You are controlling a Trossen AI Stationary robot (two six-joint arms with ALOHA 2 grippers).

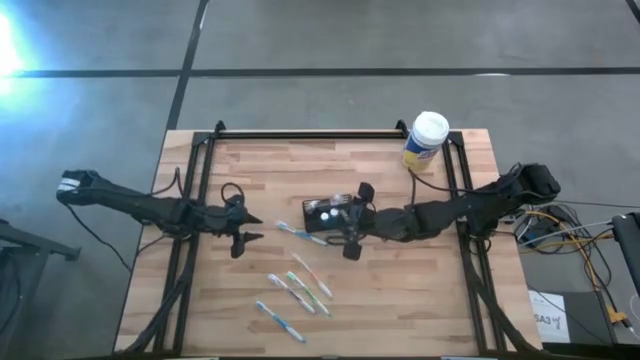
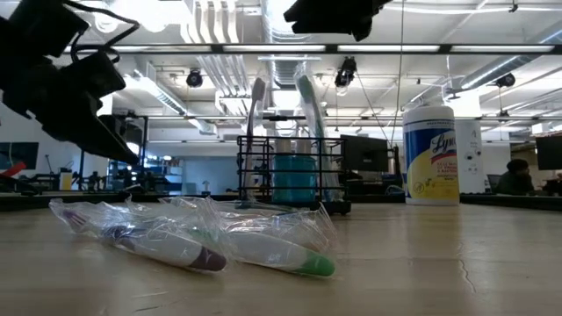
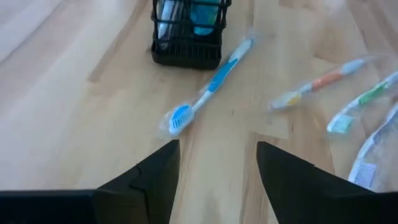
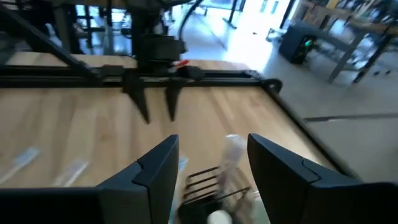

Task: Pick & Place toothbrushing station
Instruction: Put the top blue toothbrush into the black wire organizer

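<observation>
Mid-table, toothbrushing station [image 1: 328,212] sits below right gripper [image 4: 211,163] (fingers spread).

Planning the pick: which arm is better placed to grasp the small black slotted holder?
Right. Its gripper hangs over the small black slotted holder, open fingers well above it; the left gripper waits apart.

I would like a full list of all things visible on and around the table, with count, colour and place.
toothbrushing station: one, black, table centre, under the right gripper.
blue toothbrush: one, blue and white, lying beside the station.
wrapped toothbrushes: about four, mixed colours, in clear wrap, on the table's front half.
wipes canister: one, yellow with white cap, back right corner.
table: one, light wood.
left gripper: open, left of the station.
right gripper: open, above the station.
</observation>
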